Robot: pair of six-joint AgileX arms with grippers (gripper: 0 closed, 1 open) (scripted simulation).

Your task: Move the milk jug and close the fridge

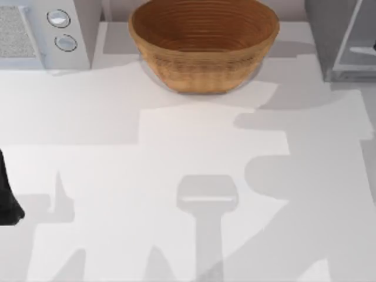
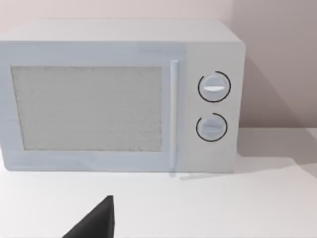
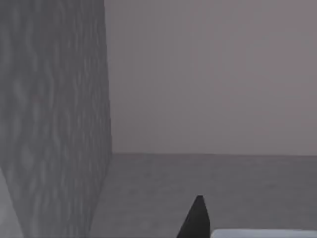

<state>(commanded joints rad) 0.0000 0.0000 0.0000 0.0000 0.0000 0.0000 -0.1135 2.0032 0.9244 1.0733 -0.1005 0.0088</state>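
The fridge (image 1: 329, 41) stands at the table's far right corner, a grey speckled cabinet with its pale glassy door panel (image 1: 359, 41) angled outward. In the right wrist view a speckled grey wall of the fridge (image 3: 49, 124) rises close by, and a dark tip of my right gripper (image 3: 197, 219) shows beside it over a grey floor. A white edge (image 3: 262, 233) lies next to that tip; I cannot tell what it is. The milk jug is out of view. My left gripper (image 2: 96, 223) hangs low in front of the microwave, and its arm (image 1: 7, 194) is at the table's left edge.
A light-grey microwave (image 1: 41, 32) with two round knobs stands at the far left, also seen front-on (image 2: 119, 96). A large woven basket (image 1: 202, 41) sits at the far centre. Arm shadows fall across the white table (image 1: 176, 153).
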